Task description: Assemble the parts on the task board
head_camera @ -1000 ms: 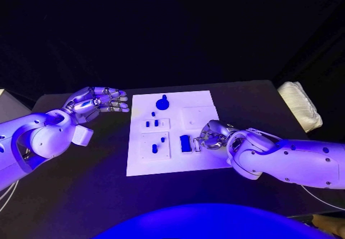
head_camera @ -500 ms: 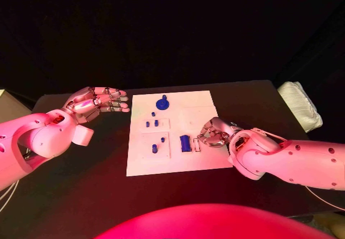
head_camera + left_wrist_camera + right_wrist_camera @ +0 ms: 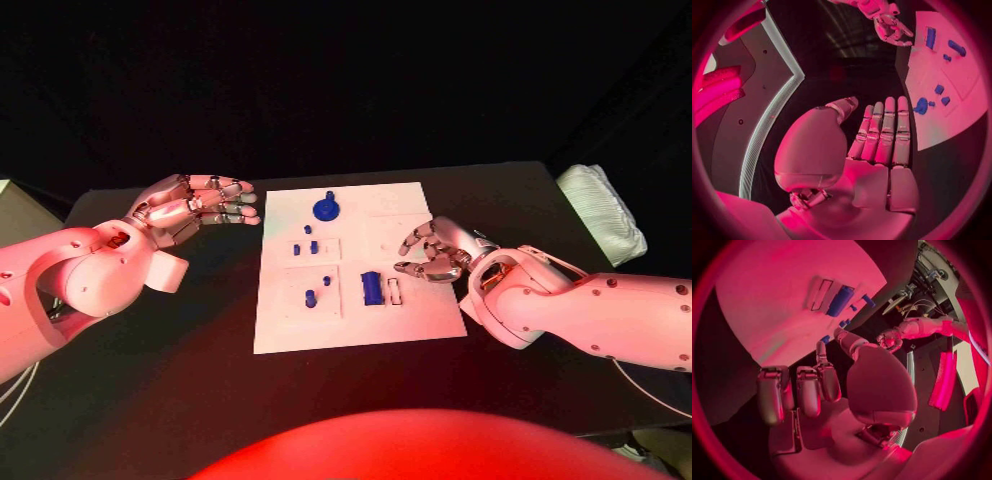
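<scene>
While both hands stand off the board (image 3: pixel 346 330), the assembly reads as part done. The board, a flat white matt plate, lies mid-table on the black table (image 3: pixel 173 400). Its near middle holds a long blue block (image 3: pixel 371 288) standing in its seat, with a narrow empty slot (image 3: pixel 392 291) just to its right. A round blue knob (image 3: pixel 327 209) sits at the far end, and several small blue pegs (image 3: pixel 309 297) stand in the two raised square panels on the left side. I judge these pieces seated, though the pictures do not prove it. The far-right panel (image 3: pixel 392 232) looks bare, so some fitting probably remains.

The right hand (image 3: pixel 437 252) hovers over the board's right edge, just right of the block, fingers curled loosely but apart, holding nothing that I can see. The left hand (image 3: pixel 192 207) hangs left of the board's far corner, fingers stretched out side by side, thumb apart, empty.

The parts look like smooth hard plastic; the hands are jointed silver metal. A white padded object (image 3: pixel 603 210) lies at the table's far right.
</scene>
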Controlling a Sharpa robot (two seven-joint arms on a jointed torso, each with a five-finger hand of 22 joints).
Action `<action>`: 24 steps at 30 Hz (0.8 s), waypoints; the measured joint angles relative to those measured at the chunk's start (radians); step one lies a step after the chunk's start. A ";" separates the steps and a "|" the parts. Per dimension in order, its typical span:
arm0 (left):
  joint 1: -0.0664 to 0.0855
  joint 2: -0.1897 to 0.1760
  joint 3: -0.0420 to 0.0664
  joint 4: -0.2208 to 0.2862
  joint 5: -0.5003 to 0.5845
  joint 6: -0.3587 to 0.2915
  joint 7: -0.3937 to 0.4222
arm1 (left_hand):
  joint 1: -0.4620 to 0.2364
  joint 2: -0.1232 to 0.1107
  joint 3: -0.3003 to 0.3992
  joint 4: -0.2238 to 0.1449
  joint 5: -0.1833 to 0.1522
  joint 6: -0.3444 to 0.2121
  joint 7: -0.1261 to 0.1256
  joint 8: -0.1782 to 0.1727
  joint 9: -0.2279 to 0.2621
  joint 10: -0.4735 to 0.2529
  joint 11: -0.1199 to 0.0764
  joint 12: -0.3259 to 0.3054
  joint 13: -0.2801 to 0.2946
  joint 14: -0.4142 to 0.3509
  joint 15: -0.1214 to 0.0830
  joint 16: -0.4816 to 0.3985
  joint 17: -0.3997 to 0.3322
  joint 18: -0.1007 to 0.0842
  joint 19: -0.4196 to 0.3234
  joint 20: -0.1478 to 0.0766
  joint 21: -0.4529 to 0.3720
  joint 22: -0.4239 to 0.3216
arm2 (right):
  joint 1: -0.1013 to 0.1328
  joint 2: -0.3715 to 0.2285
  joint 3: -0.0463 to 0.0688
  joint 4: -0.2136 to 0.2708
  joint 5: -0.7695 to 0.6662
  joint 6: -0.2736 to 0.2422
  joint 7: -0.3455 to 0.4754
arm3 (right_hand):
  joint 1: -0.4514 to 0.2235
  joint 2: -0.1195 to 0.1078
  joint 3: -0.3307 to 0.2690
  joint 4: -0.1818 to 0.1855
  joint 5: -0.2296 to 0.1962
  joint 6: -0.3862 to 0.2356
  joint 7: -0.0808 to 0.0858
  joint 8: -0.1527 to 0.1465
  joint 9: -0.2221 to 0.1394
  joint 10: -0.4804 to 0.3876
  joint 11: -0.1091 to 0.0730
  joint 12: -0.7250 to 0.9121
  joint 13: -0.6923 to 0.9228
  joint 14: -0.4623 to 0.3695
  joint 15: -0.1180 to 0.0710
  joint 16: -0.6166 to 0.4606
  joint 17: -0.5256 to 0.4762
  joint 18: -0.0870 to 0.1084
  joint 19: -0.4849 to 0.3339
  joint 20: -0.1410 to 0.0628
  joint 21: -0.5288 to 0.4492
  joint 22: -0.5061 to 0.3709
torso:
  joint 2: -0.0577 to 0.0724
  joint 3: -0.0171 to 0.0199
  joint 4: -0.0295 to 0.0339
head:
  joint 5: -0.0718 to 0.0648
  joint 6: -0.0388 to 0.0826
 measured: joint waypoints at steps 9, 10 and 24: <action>-0.004 0.014 0.000 -0.019 0.001 -0.022 0.018 | 0.024 -0.024 -0.011 -0.011 0.000 -0.018 -0.004 -0.008 -0.006 -0.020 0.005 0.000 -0.001 -0.027 0.016 -0.032 0.004 0.000 -0.009 0.009 -0.034 -0.021 | 0.052 -0.007 0.000 -0.087 0.205 0.014 0.253 | 0.058 0.004 -0.049 -0.001 0.048 -0.027 0.026 -0.044 -0.017 -0.027 0.024 -0.150 0.000 -0.002 0.016 -0.049 0.000 0.031 -0.002 0.019 -0.205 0.000 | -0.005 -0.0020 -0.0023 | 0.003 0.000; -0.005 0.018 0.000 -0.024 0.001 -0.027 0.022 | 0.027 -0.027 -0.013 -0.013 0.000 -0.021 -0.006 -0.010 -0.006 -0.023 0.007 -0.001 -0.001 -0.034 0.017 -0.039 0.004 0.000 -0.011 0.011 -0.039 -0.023 | 0.060 -0.006 0.000 -0.102 0.239 0.020 0.288 | 0.059 0.004 -0.049 -0.001 0.049 -0.027 0.026 -0.046 -0.017 -0.033 0.025 -0.161 0.000 -0.001 0.021 -0.052 0.000 0.031 0.000 0.021 -0.219 0.000 | -0.007 -0.0025 -0.0027 | 0.004 0.000; -0.012 0.088 -0.001 -0.117 0.023 -0.120 0.076 | 0.042 -0.018 -0.029 -0.018 0.000 -0.065 -0.050 -0.038 -0.044 -0.068 0.032 -0.037 -0.004 -0.115 0.050 -0.115 -0.024 0.000 -0.065 0.043 -0.109 -0.071 | 0.151 0.054 0.003 -0.295 0.610 0.075 0.538 | 0.136 0.010 0.015 0.010 0.054 -0.057 0.032 -0.073 -0.045 -0.372 0.043 -0.869 -0.358 -0.247 0.041 -0.515 -0.421 0.158 -0.292 0.048 -1.120 -0.174 | -0.040 -0.0119 -0.0111 | 0.018 0.000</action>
